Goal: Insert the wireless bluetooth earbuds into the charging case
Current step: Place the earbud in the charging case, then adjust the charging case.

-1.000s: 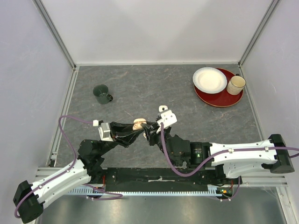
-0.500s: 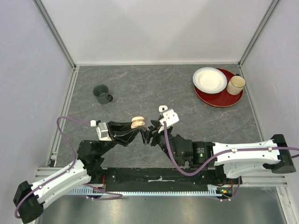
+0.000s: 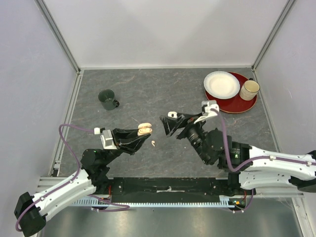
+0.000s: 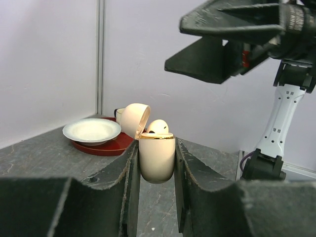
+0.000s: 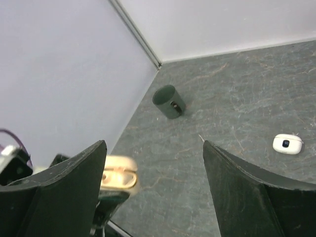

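My left gripper (image 3: 143, 131) is shut on the beige charging case (image 4: 157, 158), held upright above the table with its lid (image 4: 134, 118) open. One pale beige earbud (image 4: 158, 127) sits in the case's top. A tiny white earbud (image 3: 153, 143) lies on the table just below and right of the case. My right gripper (image 3: 167, 126) stands open with nothing in it, a short way right of the case. In the right wrist view the gripper (image 5: 154, 192) shows the case (image 5: 118, 173) blurred by its left finger. A small white piece (image 5: 287, 143) lies on the table near that gripper's upper finger.
A dark green mug (image 3: 107, 99) stands at the back left. At the back right a red plate (image 3: 232, 106) carries a white bowl (image 3: 221, 84) and a beige cup (image 3: 249, 90). White walls with metal rails enclose the table.
My right gripper has opened and pulled back to the right, away from the case. The tiny white earbud now shows on the table where it was. The left arm has barely moved.
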`<state>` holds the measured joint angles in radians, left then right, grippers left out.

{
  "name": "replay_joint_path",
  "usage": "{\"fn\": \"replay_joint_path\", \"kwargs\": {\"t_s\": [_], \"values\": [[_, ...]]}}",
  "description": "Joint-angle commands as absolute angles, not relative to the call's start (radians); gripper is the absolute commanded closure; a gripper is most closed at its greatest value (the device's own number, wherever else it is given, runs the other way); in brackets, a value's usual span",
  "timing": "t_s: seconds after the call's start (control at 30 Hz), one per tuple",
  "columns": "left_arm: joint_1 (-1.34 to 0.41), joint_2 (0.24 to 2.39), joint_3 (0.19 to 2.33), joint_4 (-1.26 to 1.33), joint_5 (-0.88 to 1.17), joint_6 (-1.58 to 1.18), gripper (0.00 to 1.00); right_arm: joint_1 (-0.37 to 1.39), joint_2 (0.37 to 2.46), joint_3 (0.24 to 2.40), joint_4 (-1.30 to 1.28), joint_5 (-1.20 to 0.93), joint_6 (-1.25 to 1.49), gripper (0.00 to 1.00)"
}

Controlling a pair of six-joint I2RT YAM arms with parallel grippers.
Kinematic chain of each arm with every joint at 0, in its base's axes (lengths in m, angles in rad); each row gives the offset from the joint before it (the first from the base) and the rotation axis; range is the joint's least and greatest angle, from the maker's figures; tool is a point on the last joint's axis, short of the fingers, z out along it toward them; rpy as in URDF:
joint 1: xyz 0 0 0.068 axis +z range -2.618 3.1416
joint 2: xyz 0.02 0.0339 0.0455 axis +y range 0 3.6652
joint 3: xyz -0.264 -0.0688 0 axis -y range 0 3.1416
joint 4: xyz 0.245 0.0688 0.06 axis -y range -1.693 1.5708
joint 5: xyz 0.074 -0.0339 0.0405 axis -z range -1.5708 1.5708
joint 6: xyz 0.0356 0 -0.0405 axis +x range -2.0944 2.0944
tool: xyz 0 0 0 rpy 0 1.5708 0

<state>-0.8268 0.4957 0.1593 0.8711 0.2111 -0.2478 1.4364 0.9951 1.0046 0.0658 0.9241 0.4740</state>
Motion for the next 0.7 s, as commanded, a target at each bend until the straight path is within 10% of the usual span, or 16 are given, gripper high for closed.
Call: {"fn": "replay_joint_path", "kwargs": {"t_s": [0.0,0.2,0.67], "values": [[-0.825,0.499,0.169,0.946,0.202,-0.259,0.98,1.297,0.971,1.065,-0.080,0.692,0.675,0.14],[-0.827,0.532,0.181,0.992,0.212,-0.256,0.98,1.157,1.032,1.094,-0.120,0.266,0.839,0.11],[-0.825,0.592,0.216,1.052,0.221,-0.242,0.98,1.088,1.071,1.045,-0.069,0.051,0.982,0.09]]}}
